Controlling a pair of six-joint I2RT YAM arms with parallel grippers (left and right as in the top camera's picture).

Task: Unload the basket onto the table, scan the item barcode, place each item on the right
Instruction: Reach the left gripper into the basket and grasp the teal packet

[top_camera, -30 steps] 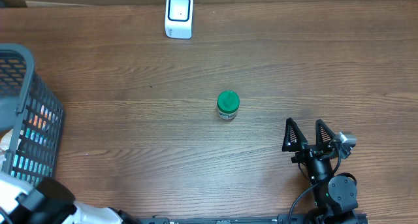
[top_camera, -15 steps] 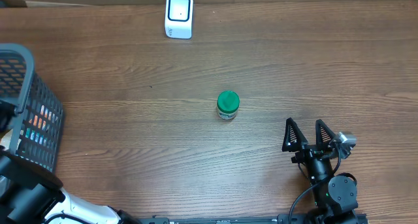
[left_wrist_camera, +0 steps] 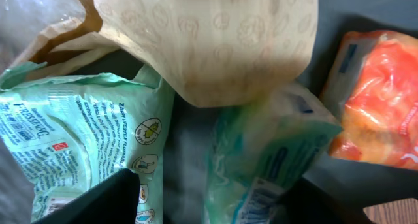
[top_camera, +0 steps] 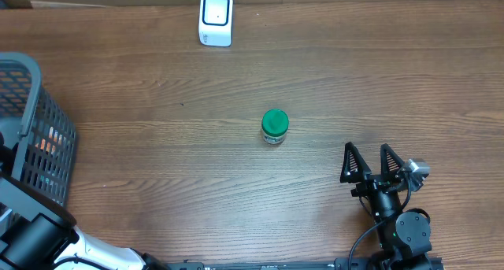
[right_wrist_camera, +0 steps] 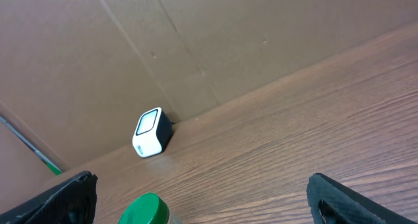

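Observation:
Inside the grey basket (top_camera: 49, 136) at the table's left edge lie several packets. My left gripper (left_wrist_camera: 215, 181) is down among them, open. A teal-and-white packet (left_wrist_camera: 261, 159) stands between its fingers, close against the right finger (left_wrist_camera: 320, 204) and apart from the left finger (left_wrist_camera: 98, 201). A pale green printed packet (left_wrist_camera: 72, 139) lies to the left, a tan paper bag (left_wrist_camera: 209, 41) above and an orange packet (left_wrist_camera: 379, 100) to the right. The white scanner (top_camera: 216, 19) stands at the far edge. My right gripper (top_camera: 368, 161) rests open and empty at the near right.
A small jar with a green lid (top_camera: 275, 127) stands upright mid-table, also low in the right wrist view as the jar (right_wrist_camera: 145, 211), with the scanner (right_wrist_camera: 151, 132) beyond it by a brown cardboard wall (right_wrist_camera: 196, 41). The left arm (top_camera: 35, 234) crosses the basket's near corner.
The left arm has shifted at the basket's near corner and reaches further into it. The right arm, the jar and the scanner have not moved.

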